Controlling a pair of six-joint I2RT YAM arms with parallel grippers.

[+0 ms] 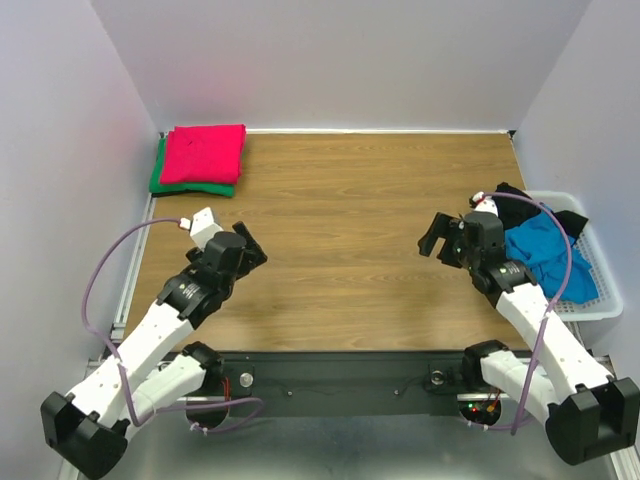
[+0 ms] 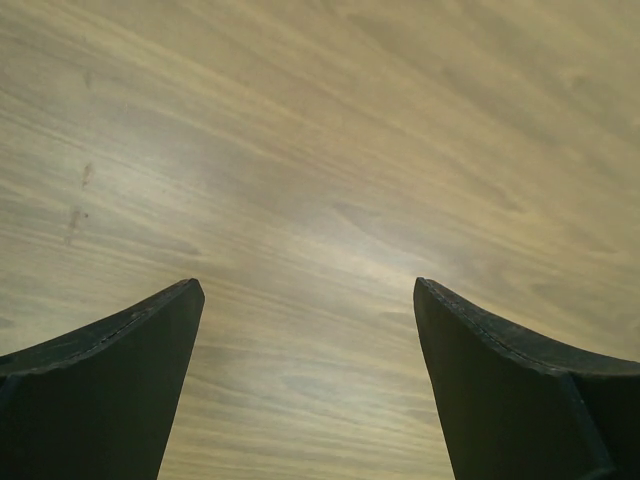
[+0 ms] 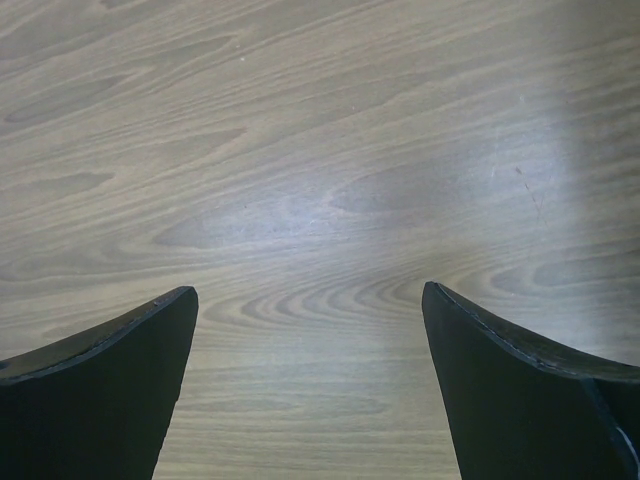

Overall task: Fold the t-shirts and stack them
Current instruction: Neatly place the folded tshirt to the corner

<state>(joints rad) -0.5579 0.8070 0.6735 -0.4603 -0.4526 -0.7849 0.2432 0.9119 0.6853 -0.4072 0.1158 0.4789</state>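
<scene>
A folded crimson red t-shirt (image 1: 204, 153) lies on top of a folded emerald green t-shirt (image 1: 166, 180) at the far left corner of the table. A crumpled bright blue t-shirt (image 1: 545, 254) and a black t-shirt (image 1: 563, 217) lie in the white basket (image 1: 592, 305) at the right edge. My left gripper (image 1: 253, 251) is open and empty over bare wood at the left; the left wrist view shows it (image 2: 305, 290) above wood only. My right gripper (image 1: 436, 236) is open and empty, left of the basket; the right wrist view shows it (image 3: 308, 295) above wood only.
The wooden table (image 1: 340, 250) is walled in by pale panels at the back and sides. A black rail (image 1: 340, 375) with the arm bases runs along the near edge. Cables loop beside each arm.
</scene>
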